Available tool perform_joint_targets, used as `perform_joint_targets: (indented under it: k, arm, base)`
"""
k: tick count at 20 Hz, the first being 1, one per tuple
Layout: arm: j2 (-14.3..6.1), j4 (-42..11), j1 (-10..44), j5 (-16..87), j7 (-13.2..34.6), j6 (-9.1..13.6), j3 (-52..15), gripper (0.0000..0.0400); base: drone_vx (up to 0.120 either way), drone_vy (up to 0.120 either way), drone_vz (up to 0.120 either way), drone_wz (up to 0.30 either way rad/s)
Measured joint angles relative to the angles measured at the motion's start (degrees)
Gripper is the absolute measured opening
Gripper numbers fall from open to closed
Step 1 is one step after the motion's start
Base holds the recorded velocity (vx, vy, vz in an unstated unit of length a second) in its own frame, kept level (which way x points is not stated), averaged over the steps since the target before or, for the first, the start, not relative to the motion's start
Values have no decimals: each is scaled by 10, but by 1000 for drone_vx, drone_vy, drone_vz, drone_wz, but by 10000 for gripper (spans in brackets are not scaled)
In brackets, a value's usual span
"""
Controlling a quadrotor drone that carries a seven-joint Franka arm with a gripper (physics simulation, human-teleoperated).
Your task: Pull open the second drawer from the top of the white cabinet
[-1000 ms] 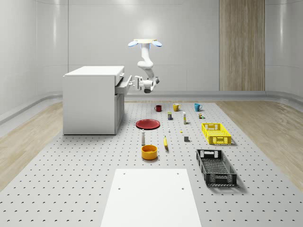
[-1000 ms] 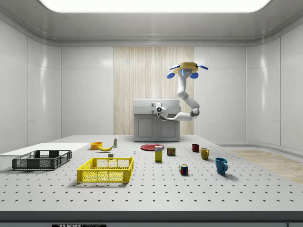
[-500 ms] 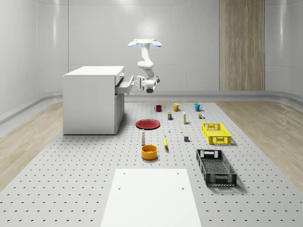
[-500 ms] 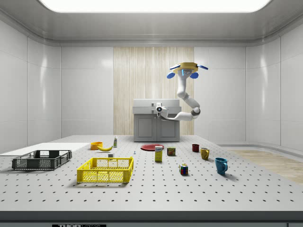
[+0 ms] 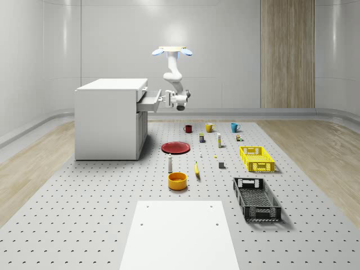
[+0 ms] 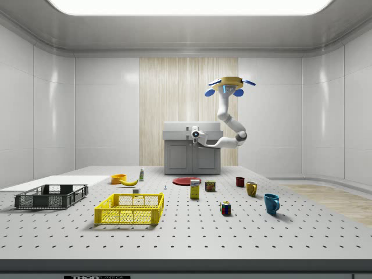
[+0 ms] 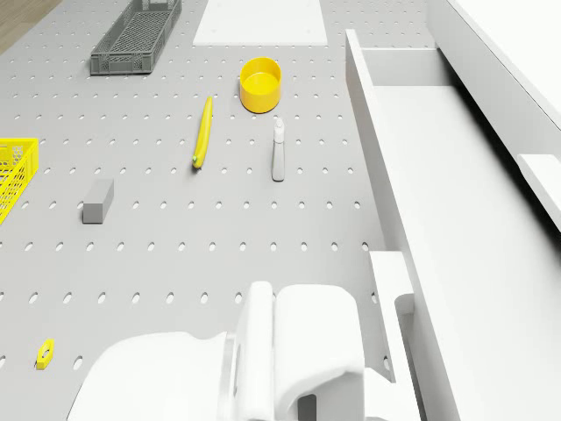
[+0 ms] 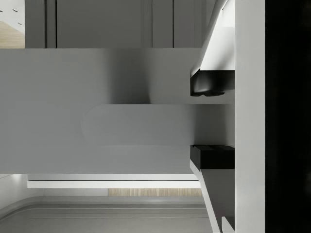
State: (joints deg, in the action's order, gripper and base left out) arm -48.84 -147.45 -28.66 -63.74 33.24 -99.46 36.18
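The white cabinet point(image 5: 110, 118) is placed at the far left part of the bench point(image 5: 84, 225). Its drawer point(image 5: 149, 102) is seen pulled partly out. The drawer handle point(image 8: 141, 124) is enclosed by the tool point(image 8: 212, 124), whose pads point(image 8: 210, 82) are closed on it. The drone point(image 5: 172, 51) is hovering beside the cabinet, over the bench.

- drone point(image 6: 231, 85): flat yellowish body w/ blue rotor guards on both sides, looks pale/cream from the whole-scene cam
- arm point(image 6: 228, 123): glossy white, chunky rounded segments, grey at the joints
- gripper point(image 8: 212, 120): white housing, black finger pads point(image 8: 211, 82)
- wrist end has a small dark round bit
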Motion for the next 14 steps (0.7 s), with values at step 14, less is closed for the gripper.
perform_joint_targets:
  k: [14]
  arm:
    - [-5,28,-14,62,-10,42,86,131]
  base:
    - [0,0,0,0]
